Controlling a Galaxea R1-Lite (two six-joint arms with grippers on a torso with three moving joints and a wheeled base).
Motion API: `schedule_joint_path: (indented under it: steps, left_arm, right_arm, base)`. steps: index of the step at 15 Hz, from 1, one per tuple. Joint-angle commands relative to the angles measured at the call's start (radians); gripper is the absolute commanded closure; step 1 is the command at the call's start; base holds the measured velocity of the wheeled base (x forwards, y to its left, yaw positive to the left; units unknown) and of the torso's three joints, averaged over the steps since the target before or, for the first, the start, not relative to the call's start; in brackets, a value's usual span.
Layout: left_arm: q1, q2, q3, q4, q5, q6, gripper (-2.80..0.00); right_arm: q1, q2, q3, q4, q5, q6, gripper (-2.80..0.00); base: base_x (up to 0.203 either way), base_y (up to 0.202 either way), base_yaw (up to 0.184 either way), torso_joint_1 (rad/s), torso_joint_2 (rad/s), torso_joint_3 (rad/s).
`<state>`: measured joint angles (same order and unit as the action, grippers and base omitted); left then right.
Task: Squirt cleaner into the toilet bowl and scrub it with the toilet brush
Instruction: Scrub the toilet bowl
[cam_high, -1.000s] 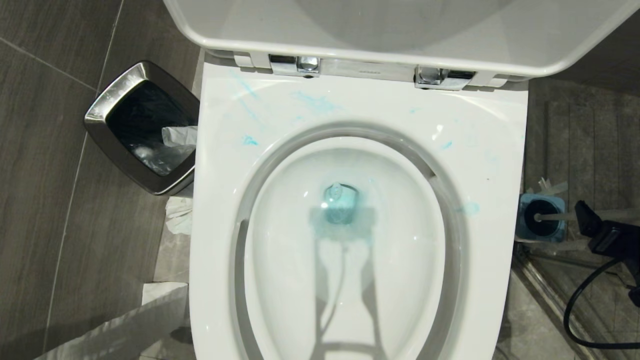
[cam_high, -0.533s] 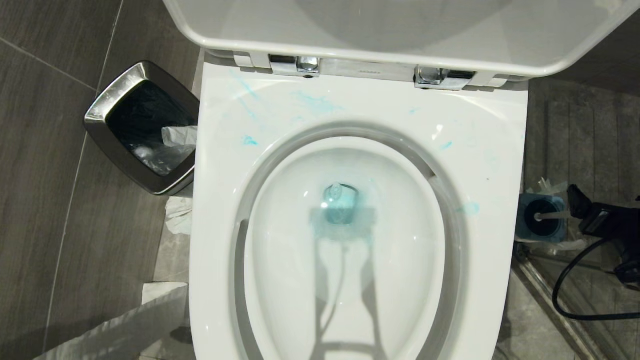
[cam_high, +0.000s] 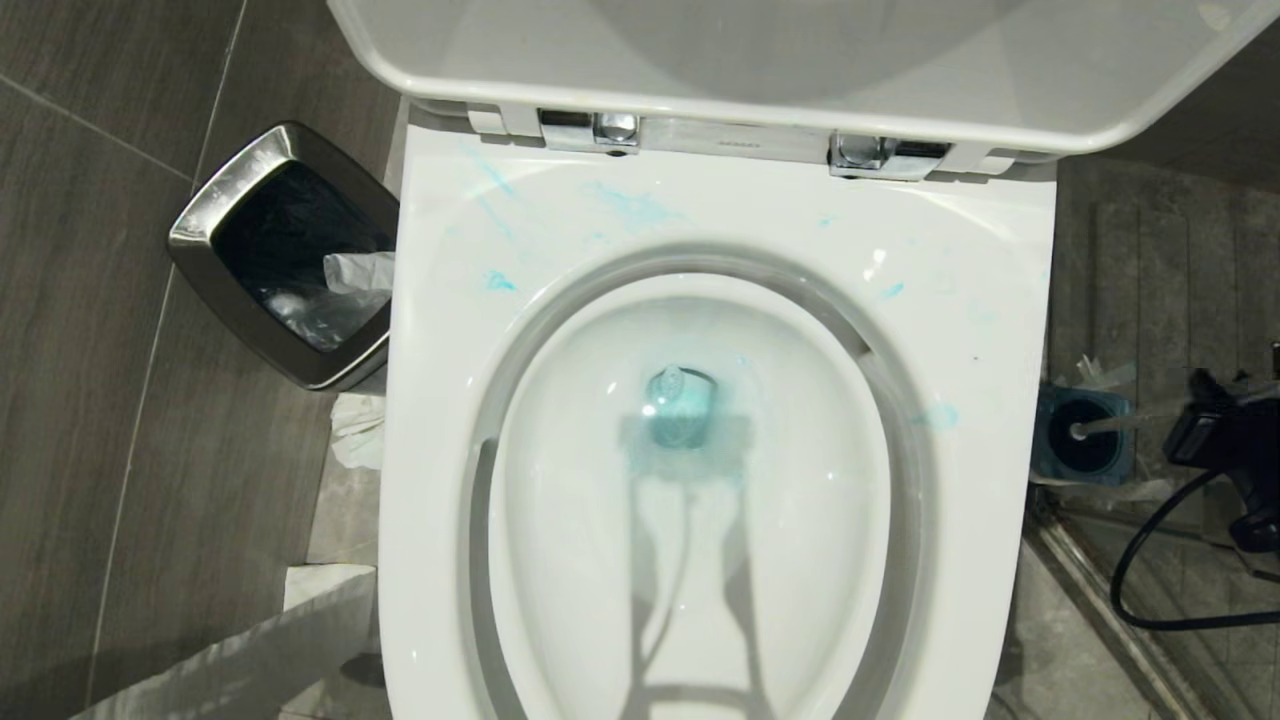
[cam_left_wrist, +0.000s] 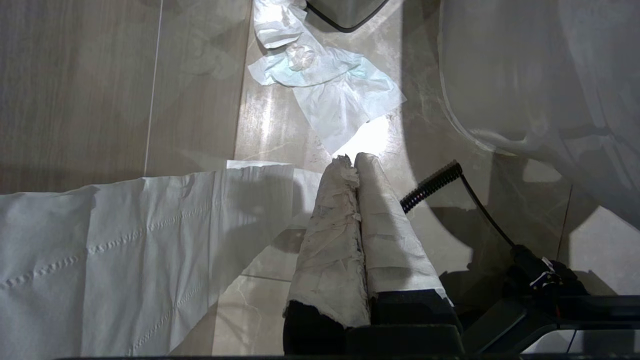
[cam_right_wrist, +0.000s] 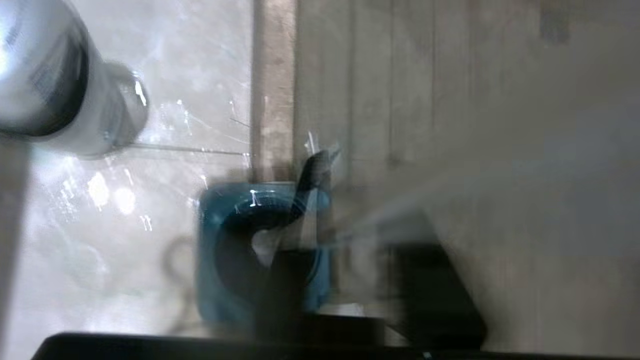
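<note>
Glossy white ceramic fills the head view: the toilet bowl (cam_high: 690, 480) is a smooth oval with a pool of blue-teal liquid round its drain, and thin teal smears streak the flat white seat (cam_high: 720, 215). The lid (cam_high: 800, 60) stands raised behind two chrome hinges, its upper part cut off by the frame edge. Left of the toilet stands a square waste bin (cam_high: 285, 250) with a brushed steel rim and a black liner, crumpled paper inside it. The floor (cam_high: 100, 300) is glossy grey tile.

To the right of the toilet, on the floor, sits the toilet brush (cam_high: 1125, 422): a slim white handle leaning out of the dark round hole of its square blue-grey holder (cam_high: 1085, 440). The black right claw (cam_high: 1200, 430) is at the upper end of that handle. A second ago it hung lower and its fingers stood wide; now it sits higher, and they have drawn in on the handle. The right wrist view is smeared by motion, so the contact itself is hard to make out; only the blue holder (cam_right_wrist: 260, 250) and a silvery cylinder beside it read clearly.

The left claw (cam_left_wrist: 356, 167) hangs low over the floor with its paper-wrapped fingers (cam_left_wrist: 330, 240) pressed together, holding nothing, beside a sheet of tissue (cam_left_wrist: 125, 250).
</note>
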<state>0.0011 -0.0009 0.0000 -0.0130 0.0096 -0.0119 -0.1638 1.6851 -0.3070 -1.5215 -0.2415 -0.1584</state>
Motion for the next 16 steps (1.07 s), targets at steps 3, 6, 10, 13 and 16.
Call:
schedule_joint_path:
  steps: [3,6,10,13,16]
  left_arm:
    - [0.000,0.001,0.008,-0.001,0.000,0.000,0.00]
    - [0.000,0.001,0.008,-0.001,0.001,0.000,0.00]
    - [0.000,0.001,0.008,-0.001,0.001,0.000,0.00]
    - [-0.001,0.001,0.008,-0.001,0.000,0.000,0.00]
    - [0.000,0.001,0.008,-0.001,0.001,0.000,0.00]
  right_arm:
    - [0.000,-0.021,0.071,-0.009,-0.001,-0.110,0.00]
    - [0.001,-0.044,0.123,-0.009,0.001,-0.123,0.00]
    - [0.001,-0.146,0.219,-0.009,0.002,-0.123,0.00]
    - [0.001,-0.239,0.257,-0.009,0.014,-0.119,0.00]
    - [0.001,-0.327,0.266,-0.009,0.017,-0.101,0.00]
  base:
    - [0.000,0.000,0.000,0.000,0.00,0.000]
    - [0.000,0.000,0.000,0.000,0.00,0.000]
    - [0.000,0.000,0.000,0.000,0.00,0.000]
    - [0.000,0.000,0.000,0.000,0.00,0.000]
    - [0.000,0.000,0.000,0.000,0.00,0.000]
